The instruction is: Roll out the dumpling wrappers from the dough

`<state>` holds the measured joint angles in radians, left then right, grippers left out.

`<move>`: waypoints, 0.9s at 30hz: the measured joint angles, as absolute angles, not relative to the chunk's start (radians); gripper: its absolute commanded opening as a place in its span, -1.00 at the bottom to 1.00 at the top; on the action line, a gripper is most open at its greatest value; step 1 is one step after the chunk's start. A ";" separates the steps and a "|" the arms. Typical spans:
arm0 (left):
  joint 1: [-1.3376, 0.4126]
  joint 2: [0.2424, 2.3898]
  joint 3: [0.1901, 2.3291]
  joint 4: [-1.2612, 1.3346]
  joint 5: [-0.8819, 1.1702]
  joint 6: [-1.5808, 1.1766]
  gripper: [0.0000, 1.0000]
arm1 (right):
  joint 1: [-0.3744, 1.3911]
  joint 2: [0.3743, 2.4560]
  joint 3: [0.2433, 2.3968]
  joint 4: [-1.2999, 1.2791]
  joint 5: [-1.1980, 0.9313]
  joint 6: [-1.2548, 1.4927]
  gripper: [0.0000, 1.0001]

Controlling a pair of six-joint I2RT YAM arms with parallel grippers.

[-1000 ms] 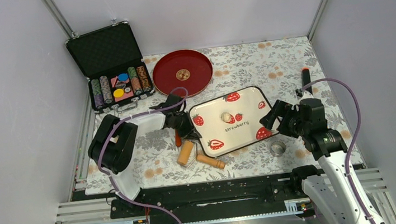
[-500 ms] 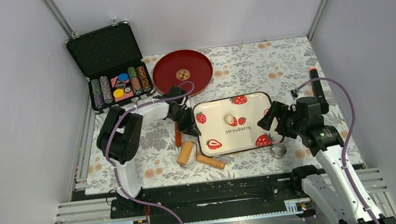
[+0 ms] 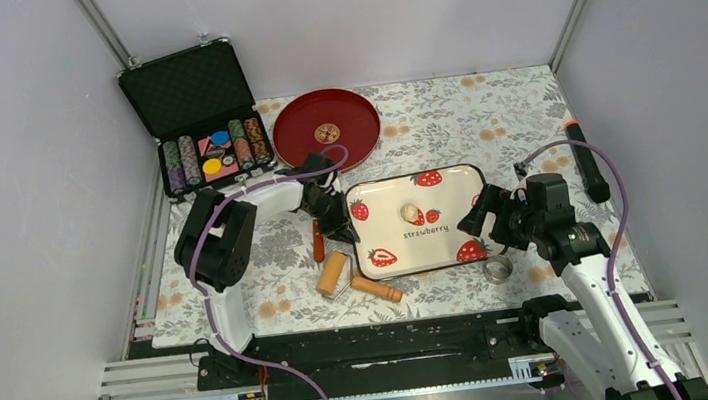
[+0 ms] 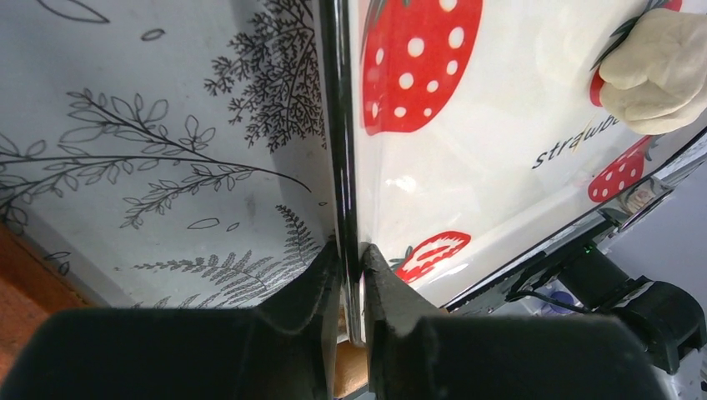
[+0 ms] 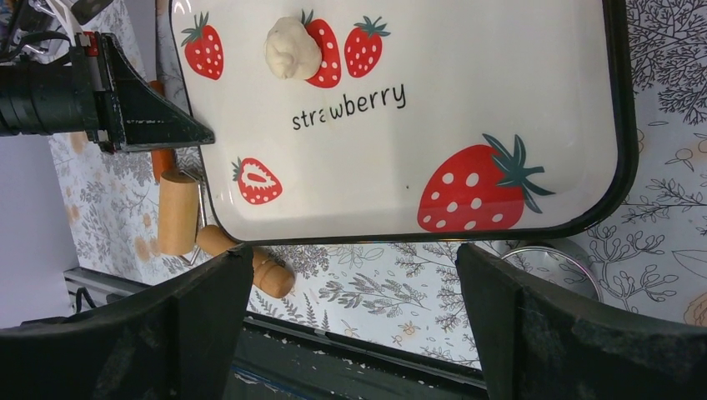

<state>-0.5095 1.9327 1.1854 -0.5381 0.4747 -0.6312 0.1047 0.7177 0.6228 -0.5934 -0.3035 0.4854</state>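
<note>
dough (image 3: pixel 411 214) sits as one small pale lump near the middle of the strawberry tray (image 3: pixel 406 246) in the top view, touching a printed strawberry. the left gripper (image 3: pixel 341 224) is at the tray's left edge and the right gripper (image 3: pixel 486 217) at its right edge. a wooden roller (image 3: pixel 333 273) lies on the floral cloth just beside the tray's near-left corner, and a metal ring cutter (image 3: pixel 498 267) lies by the near-right corner. a red plate (image 3: pixel 326 129) and an open chip case (image 3: pixel 200 117) stand further back.

from the left wrist, the left gripper (image 4: pixel 352 292) has its jaws pinched almost shut on the tray's dark rim, one finger on each side. the dough (image 4: pixel 659 75) shows at the upper right on the tray (image 4: pixel 467 167).

from the right wrist, the right gripper (image 5: pixel 352 257) has its jaws spread wide and grips nothing. the tray (image 5: pixel 500 83) lies ahead of them with the dough (image 5: pixel 292 48) at its far side. the ring cutter (image 5: pixel 554 262) lies by the right finger, and the roller (image 5: pixel 178 212) is off to the left.
</note>
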 measured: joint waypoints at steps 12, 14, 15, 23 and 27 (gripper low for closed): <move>-0.546 1.830 1.230 -0.636 0.386 -0.647 0.29 | 0.105 0.722 0.607 -0.594 -0.310 0.475 0.97; -0.546 1.770 1.247 -0.645 0.365 -0.647 0.34 | 0.105 0.725 0.607 -0.594 -0.316 0.475 0.97; -0.546 1.740 1.251 -0.646 0.358 -0.646 0.36 | 0.105 0.726 0.607 -0.594 -0.317 0.475 0.97; -0.545 1.458 1.216 -0.624 0.301 -0.608 0.40 | 0.105 0.735 0.607 -0.594 -0.334 0.475 0.97; -0.546 1.326 1.104 -0.619 0.294 -0.561 0.40 | 0.105 0.735 0.606 -0.594 -0.337 0.475 0.97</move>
